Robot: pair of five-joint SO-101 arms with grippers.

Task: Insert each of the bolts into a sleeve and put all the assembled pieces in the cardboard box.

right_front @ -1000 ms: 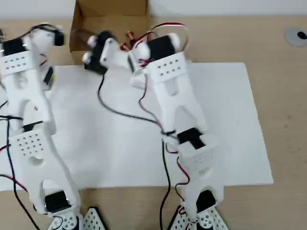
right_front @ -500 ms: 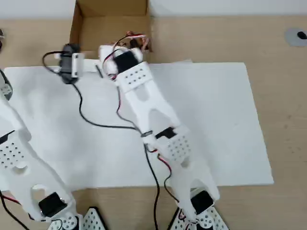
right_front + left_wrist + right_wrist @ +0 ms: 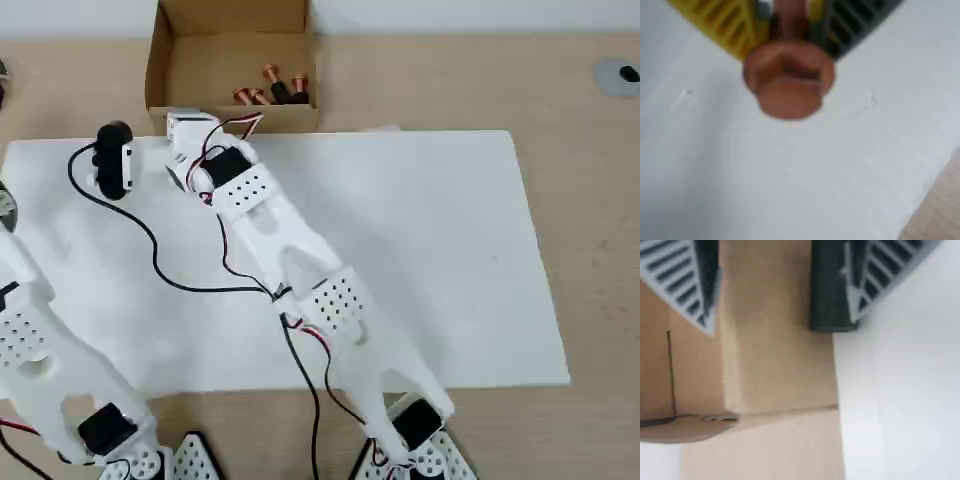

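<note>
1. The left gripper [image 3: 789, 20] has its yellow finger [image 3: 715, 22] and black finger [image 3: 855, 20] clamped on the shank of a bolt [image 3: 789, 82].
2. The bolt is copper-coloured. Its broad flanged head points away from the fingers, and it hangs above the white mat [image 3: 790, 180].
3. The right gripper [image 3: 765, 300] has its fingers apart, both pale and ribbed with dark inner sides, with nothing held between them. The outer wall of the cardboard box [image 3: 775, 365] lies beyond the gap.
4. In the high view the right gripper [image 3: 185, 135] sits at the box's near wall, toward its left corner. The right arm [image 3: 300, 270] stretches from its base at the near edge diagonally far and left across the mat [image 3: 440, 250].
5. The left arm [image 3: 40, 340] rises from its near-left base and leans out past the left edge.
6. The cardboard box [image 3: 155, 70] stands open at the far side, just beyond the mat. Inside, toward its near right corner, lie several copper-headed pieces [image 3: 272, 88] with dark parts among them.
7. Mat and box rest on a wooden table [image 3: 590, 200].
</note>
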